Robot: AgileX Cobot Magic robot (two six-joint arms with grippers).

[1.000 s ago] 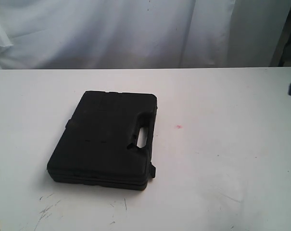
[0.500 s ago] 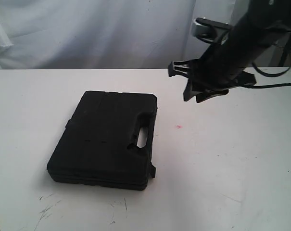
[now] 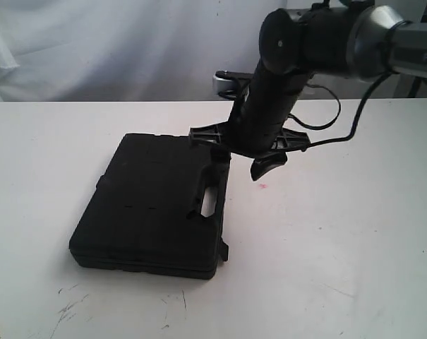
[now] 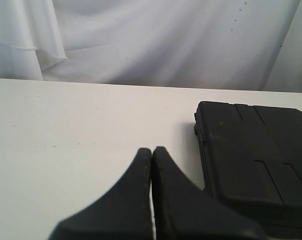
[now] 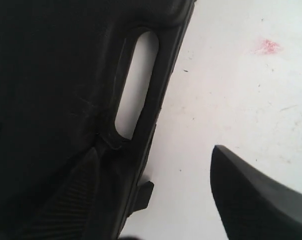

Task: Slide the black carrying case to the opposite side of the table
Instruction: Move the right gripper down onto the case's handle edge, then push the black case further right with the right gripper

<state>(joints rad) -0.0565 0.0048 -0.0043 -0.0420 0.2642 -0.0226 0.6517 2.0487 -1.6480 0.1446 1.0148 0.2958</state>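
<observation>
I note a white tabletop [image 3: 340, 247], scuffed at the near edge. The black carrying case [image 3: 157, 205] lies flat, left of centre. My right gripper [image 5: 158, 165], jaws apart, straddles its handle edge; I should push low and level. My left gripper [image 4: 151, 150] has its fingers together.

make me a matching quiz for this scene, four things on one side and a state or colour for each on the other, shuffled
Things:
1 black carrying case
2 left claw
3 right claw
4 small mark

States:
A red
B open
C shut
D lying flat

Pairs: 1-D, 2-C, 3-B, 4-A
</observation>
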